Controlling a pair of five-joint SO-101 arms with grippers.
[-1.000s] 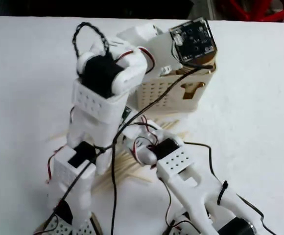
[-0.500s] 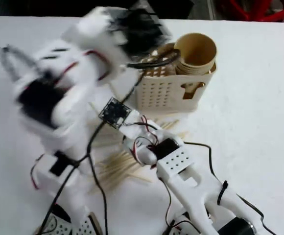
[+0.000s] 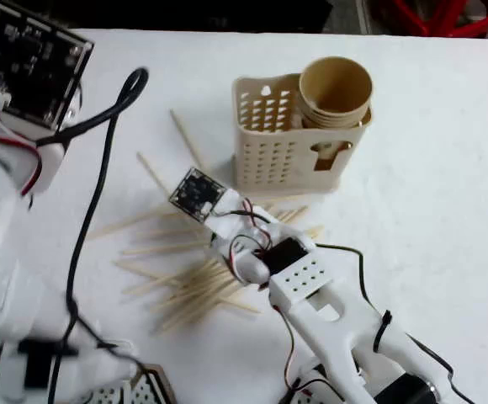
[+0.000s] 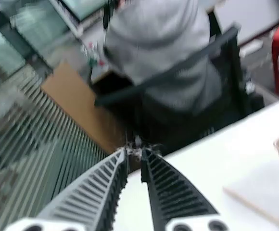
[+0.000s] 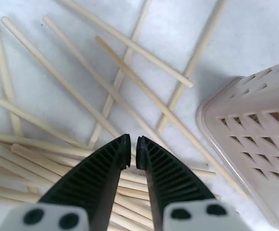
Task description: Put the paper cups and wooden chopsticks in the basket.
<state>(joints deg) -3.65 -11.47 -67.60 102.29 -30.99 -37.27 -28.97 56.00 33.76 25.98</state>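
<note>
The right claw (image 5: pixel 132 153) is holding its jaws nearly together with nothing between them, its tips hanging over the wooden chopsticks (image 5: pixel 57 77). The left claw (image 4: pixel 133 156) is also keeping only a slit open, pointing out past the tabletop (image 3: pixel 446 185) edge. In the high view's lower centre the right arm is covering several stick ends. The left arm is showing blurred and cut off at the left edge. The pale, thin sticks are lying flat, mostly running lower left to upper right. The tan paper cups (image 3: pixel 336 84) are sitting stacked upright in the cream perforated basket (image 3: pixel 269 160), upper centre.
</note>
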